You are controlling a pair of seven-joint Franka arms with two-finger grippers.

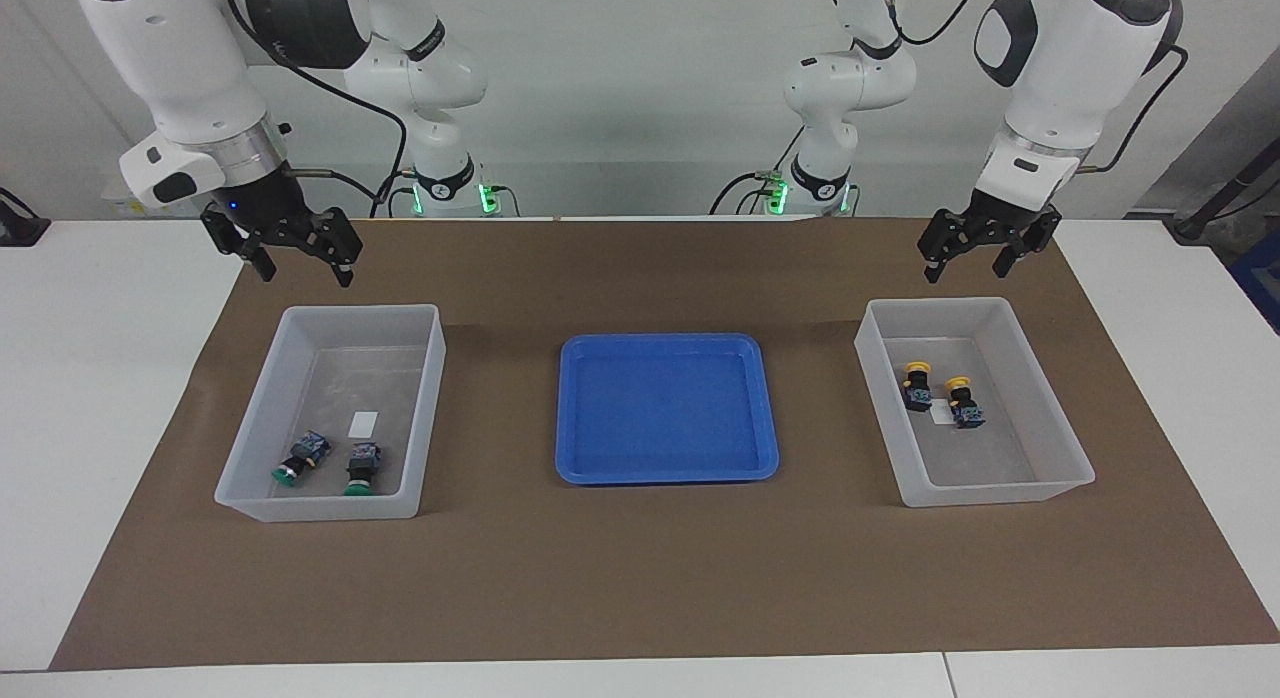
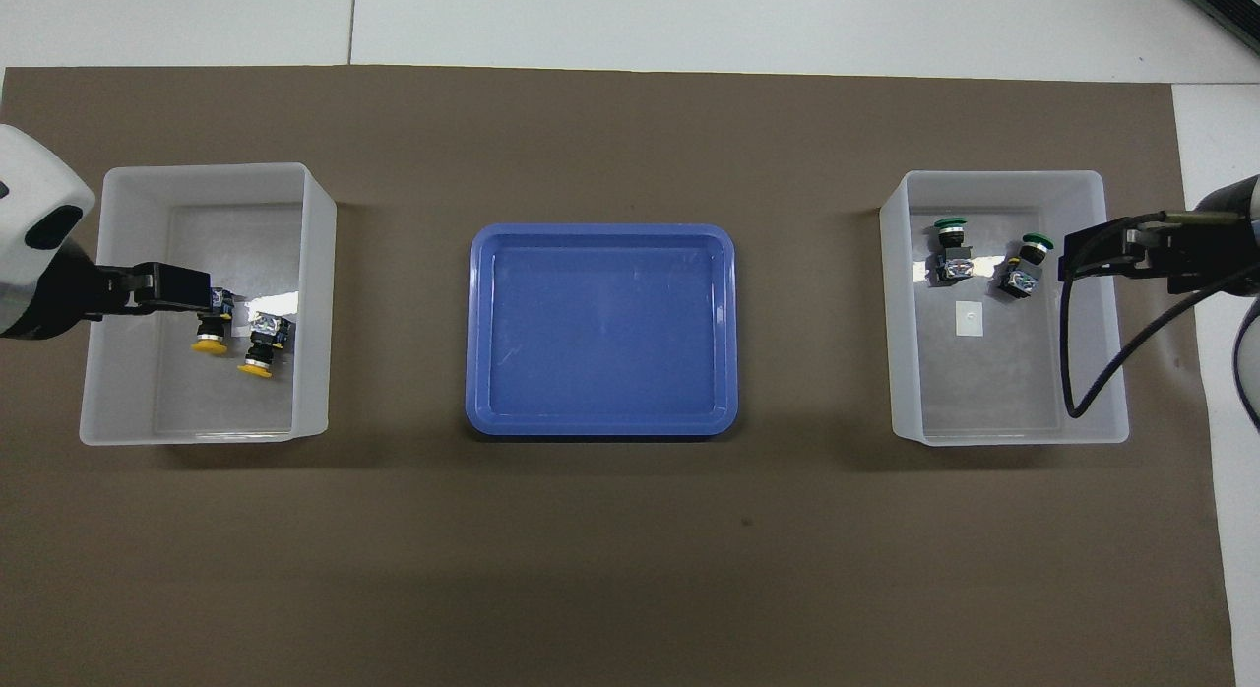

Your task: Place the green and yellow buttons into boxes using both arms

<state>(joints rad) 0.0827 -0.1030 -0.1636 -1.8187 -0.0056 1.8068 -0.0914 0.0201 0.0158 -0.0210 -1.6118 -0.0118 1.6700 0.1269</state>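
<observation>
Two green buttons (image 1: 325, 461) are lying in the box (image 1: 262, 398) toward the right arm's end of the table (image 1: 640, 568); two yellow buttons (image 1: 940, 395) are lying in the box (image 1: 1050, 418) toward the left arm's end. The left end effector (image 1: 962, 258) and right end effector (image 1: 305, 262) are hanging spread wide, empty, over each box's robot-side edge.

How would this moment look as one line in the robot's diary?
green buttons: in box | yellow buttons: in other box | blue tray: bare | left gripper, right gripper: open, raised

White table (image 1: 120, 378), brown mat (image 1: 640, 578), two translucent boxes (image 1: 335, 413) (image 1: 970, 403), blue tray (image 1: 665, 408) between
</observation>
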